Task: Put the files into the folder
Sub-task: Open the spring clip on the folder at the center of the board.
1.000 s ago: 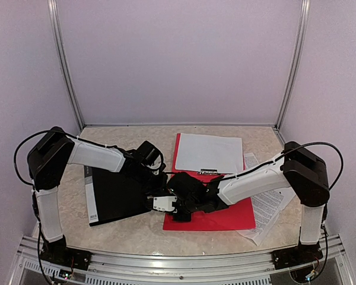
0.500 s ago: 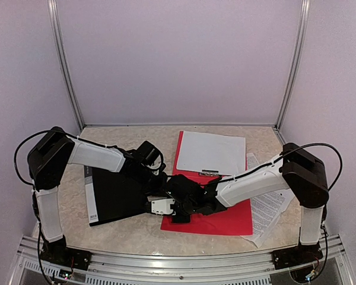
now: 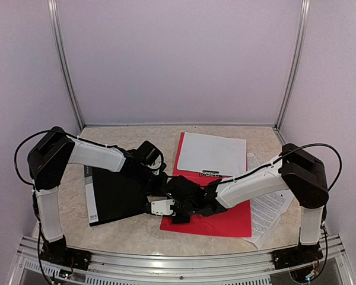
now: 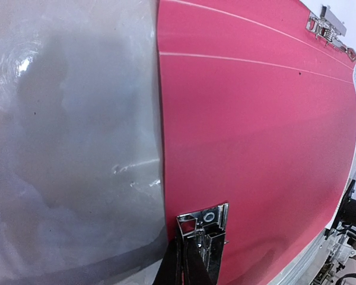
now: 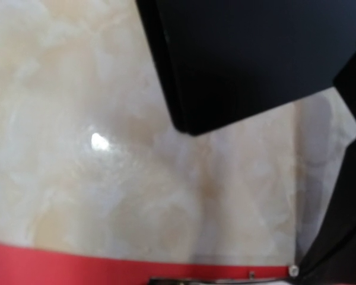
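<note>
Careful: both jaws closed; right gripper (image 3: 172, 214) at lower-left edge of red folder (image 3: 225, 219), hold unconfirmed. Your tug could slide white sheet (image 3: 213, 153) off.

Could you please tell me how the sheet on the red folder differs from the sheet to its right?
The folder's sheet looks nearly blank; the right-hand sheet carries dense print. The folder's sheet lies on the red folder; the right-hand sheet lies beside it, crossed by the right arm. Both are white and flat.
</note>
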{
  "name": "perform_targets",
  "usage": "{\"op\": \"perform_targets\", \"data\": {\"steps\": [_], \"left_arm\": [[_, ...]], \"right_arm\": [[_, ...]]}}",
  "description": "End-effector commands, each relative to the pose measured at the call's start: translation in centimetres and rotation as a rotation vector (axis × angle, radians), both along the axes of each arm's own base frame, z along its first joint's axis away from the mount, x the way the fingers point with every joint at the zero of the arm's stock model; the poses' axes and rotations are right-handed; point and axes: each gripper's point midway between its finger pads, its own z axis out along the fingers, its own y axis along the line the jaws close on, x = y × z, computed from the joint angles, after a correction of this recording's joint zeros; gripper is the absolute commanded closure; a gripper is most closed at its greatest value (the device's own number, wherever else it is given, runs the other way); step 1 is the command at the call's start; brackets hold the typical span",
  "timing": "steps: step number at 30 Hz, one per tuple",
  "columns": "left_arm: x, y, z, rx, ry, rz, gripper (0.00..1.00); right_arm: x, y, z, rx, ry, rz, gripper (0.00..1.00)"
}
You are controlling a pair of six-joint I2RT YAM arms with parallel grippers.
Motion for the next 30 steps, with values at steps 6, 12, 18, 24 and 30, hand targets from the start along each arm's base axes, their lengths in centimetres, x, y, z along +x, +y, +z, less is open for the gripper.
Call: {"op": "perform_targets", "data": {"steps": [6,12,18,24,30], "left_arm": [[-1.2,2.0,-2.6,0.127,0.022,-0.046,1.00],[-1.3,2.5,-2.9,0.161,0.000,-0.074,1.00],[-1.3,3.0,-3.5,0.185,-0.005,-0.090,1.00],[-1.3,3.2,-3.7,0.203,-0.016,-0.107,1.00],[-1.2,3.8,-3.8,0.232,-0.029,-0.116,1.00]], "right_arm": [[-2.0,-4.8,-7.0,-0.205,0.111,-0.029,1.00],[-2.5,-5.9,-8.6,-0.267,0.127,-0.027,1.00],[-3.1,-6.9,-9.2,-0.304,0.140,-0.024,1.00],[-3.5,-7.8,-10.1,-0.363,0.157,-0.015,1.00],[-4.2,-9.0,-10.9,-0.430,0.168,0.001,1.00]]}}
